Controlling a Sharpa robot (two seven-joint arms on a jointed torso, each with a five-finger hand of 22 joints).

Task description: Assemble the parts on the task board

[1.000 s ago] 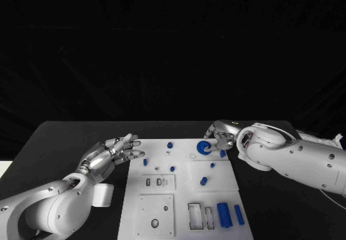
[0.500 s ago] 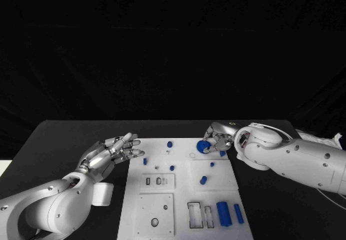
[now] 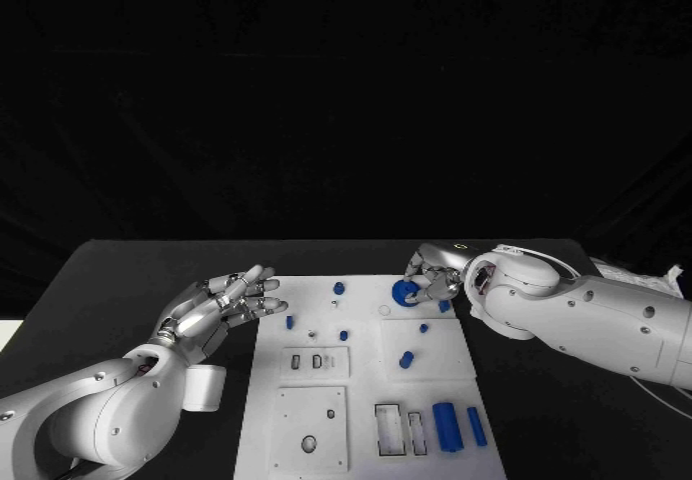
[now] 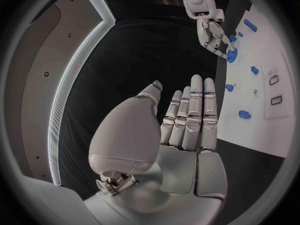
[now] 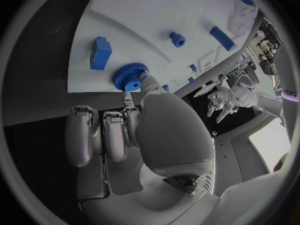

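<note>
Unmoved: right robot hand point(image 3: 437, 283) pinching blue gear point(image 3: 407, 292) | board far edge

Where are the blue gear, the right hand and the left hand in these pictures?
blue gear point(image 5: 130, 77): right wrist view, on its toothed rim.
right hand point(image 3: 437, 275): head view, on the middle of the hand, beside the gear.
left hand point(image 4: 187, 122): left wrist view, on the straight fingers.

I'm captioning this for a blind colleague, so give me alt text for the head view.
The right hand holds a blue gear at the far edge of the white task board. The left hand hovers open beside the board's left edge. Smaller blue parts dot the board, and two blue bars lie near its front right corner.
</note>
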